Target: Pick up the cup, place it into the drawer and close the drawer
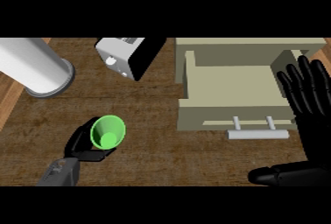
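Head view, steeply down on a dark brown counter [194, 157].

Left hand [84, 144], near left: fingers curled round a green cup [108, 131]. Cup tilted, mouth facing up toward the view, inside visible. Hand wraps it from the left and below; grey forearm enters from the lower edge. Whether the cup rests on the counter or is lifted clear cannot be told.

Right hand [307, 109], right edge: fingers straight and spread, pointing far, thumb out to the left near the lower edge. Holds nothing. It stands just right of the drawer, overlapping its right side.

Drawer [233, 94], beige, right of centre: pulled open toward the near side, inside bare. A pale bar handle [257, 134] on two posts on its near front.

Cup well apart from the drawer, to its left and slightly nearer.

Far left: large grey cylinder [35, 65], standing upright, its base toward the near right. Far centre: a white and black box-shaped appliance [126, 57], tilted, just left of the drawer.
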Tool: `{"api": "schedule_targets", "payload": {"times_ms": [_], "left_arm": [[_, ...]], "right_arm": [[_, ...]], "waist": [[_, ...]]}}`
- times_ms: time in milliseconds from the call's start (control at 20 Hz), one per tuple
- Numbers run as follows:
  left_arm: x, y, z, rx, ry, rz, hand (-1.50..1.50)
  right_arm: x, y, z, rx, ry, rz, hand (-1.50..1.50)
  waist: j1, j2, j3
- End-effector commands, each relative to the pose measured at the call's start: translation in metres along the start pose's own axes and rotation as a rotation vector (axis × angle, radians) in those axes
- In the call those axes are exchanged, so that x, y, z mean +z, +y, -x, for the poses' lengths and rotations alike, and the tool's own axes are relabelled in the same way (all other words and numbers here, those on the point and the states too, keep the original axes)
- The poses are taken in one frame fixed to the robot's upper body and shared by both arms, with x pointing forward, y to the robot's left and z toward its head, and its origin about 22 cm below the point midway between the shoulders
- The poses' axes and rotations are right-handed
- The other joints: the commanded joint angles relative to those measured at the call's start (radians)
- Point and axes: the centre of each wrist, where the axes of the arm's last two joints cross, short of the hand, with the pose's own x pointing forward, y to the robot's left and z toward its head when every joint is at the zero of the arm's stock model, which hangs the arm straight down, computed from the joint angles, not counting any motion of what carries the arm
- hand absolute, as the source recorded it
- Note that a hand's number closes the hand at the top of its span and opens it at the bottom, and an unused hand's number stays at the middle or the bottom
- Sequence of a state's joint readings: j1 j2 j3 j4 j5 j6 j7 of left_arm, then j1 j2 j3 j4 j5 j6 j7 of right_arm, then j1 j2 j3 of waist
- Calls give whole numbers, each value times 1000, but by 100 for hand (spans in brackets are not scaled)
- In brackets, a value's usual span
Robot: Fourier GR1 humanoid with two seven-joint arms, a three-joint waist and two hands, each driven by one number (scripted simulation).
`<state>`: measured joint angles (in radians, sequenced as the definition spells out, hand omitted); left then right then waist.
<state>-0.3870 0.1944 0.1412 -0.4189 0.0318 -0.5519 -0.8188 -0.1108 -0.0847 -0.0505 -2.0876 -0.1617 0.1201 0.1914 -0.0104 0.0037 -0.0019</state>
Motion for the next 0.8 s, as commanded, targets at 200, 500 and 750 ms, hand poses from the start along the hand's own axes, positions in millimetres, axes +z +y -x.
{"api": "schedule_targets", "payload": {"times_ms": [200,500,750], "left_arm": [[-11,-7,-1,56,-221,6,150],[5,-19,13,-43,-342,-369,150],[2,-10,1,-65,-447,-381,150]], "right_arm": [[15,-1,1,14,1,-6,-150],[-3,-2,0,20,-6,3,-150],[-7,7,-2,19,-6,-14,-150]], "waist": [[-8,-1,0],[14,-3,1],[11,-3,1]]}}
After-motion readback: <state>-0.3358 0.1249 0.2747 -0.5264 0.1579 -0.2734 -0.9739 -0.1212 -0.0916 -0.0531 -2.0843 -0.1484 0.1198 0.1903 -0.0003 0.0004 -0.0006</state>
